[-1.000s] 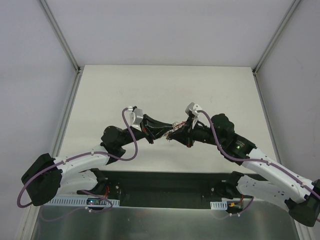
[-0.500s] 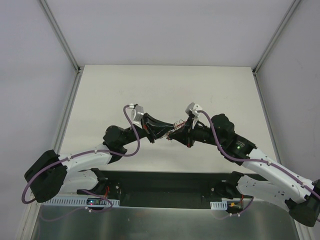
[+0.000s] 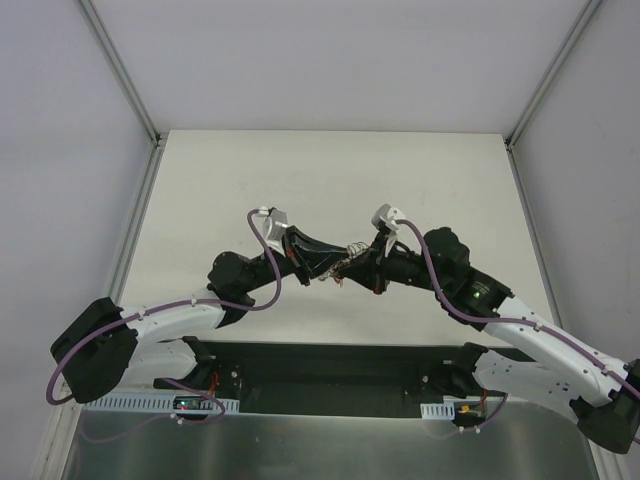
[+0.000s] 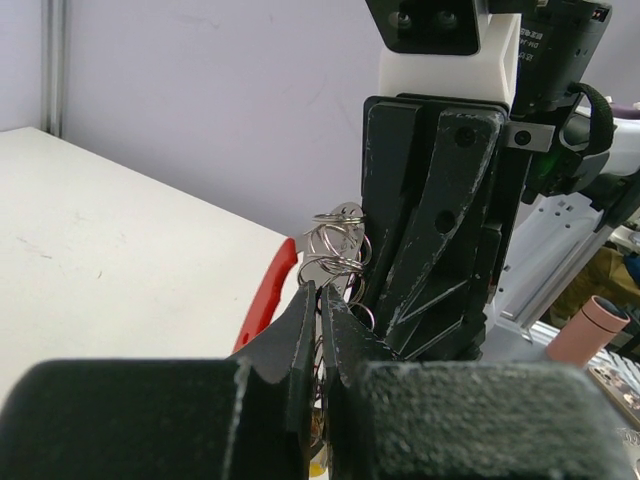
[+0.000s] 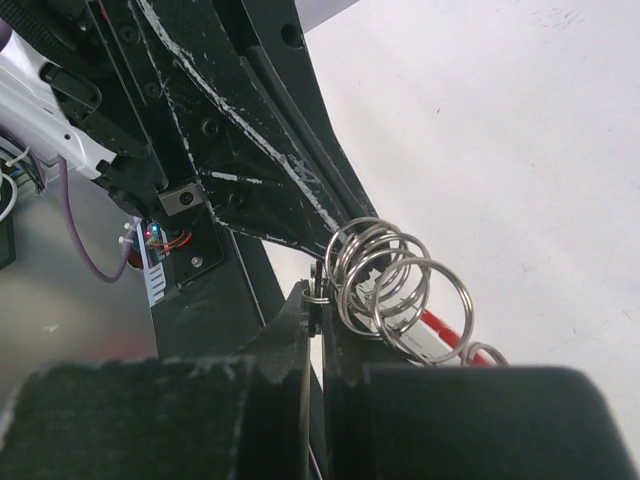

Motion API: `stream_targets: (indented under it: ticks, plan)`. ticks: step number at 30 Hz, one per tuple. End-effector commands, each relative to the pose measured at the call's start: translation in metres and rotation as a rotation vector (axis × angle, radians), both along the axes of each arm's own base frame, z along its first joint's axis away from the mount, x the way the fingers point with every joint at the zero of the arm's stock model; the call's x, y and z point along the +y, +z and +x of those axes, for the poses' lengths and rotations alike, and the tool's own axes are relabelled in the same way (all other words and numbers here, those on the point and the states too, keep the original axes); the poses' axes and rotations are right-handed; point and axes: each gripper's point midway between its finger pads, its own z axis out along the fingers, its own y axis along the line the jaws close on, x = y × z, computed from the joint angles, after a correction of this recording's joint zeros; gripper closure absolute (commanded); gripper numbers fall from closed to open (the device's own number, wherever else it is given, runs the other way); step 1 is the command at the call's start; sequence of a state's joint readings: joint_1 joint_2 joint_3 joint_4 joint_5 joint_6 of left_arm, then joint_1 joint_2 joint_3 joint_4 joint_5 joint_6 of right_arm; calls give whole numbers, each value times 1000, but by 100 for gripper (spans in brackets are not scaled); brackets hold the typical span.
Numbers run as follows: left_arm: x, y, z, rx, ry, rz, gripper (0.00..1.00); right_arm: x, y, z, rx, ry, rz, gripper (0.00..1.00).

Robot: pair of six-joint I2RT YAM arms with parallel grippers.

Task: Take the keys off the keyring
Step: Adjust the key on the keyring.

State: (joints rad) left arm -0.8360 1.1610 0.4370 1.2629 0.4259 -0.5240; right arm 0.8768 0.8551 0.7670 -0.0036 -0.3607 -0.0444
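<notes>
Near the centre in the top view, the left gripper (image 3: 325, 271) had its fingers squeezed together, pinching the lower part of the keyring (image 4: 338, 240), with the red plastic piece (image 4: 262, 305) hanging off its left side. The keys (image 3: 344, 267) were just a tiny jagged bunch dead centre, held over the table (image 3: 300, 170). Right beside them, the right gripper (image 5: 316, 300) was clamped on one of the wire coils too
</notes>
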Motion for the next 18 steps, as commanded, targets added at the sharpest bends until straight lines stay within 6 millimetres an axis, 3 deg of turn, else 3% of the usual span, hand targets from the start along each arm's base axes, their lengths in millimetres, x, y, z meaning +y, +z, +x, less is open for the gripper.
stream_targets:
  ticks: [1, 8, 18]
  plan:
    - [19, 55, -8, -175, 55, -191, 100, 9, 22, -5, -32, 40, 88, 99]
    - [22, 46, 12, -144, 175, -141, 100, 12, 14, -8, -6, 68, 82, 99]
    - [14, 15, 20, -128, 191, -8, 100, 19, 35, -24, 56, 161, 100, 99]
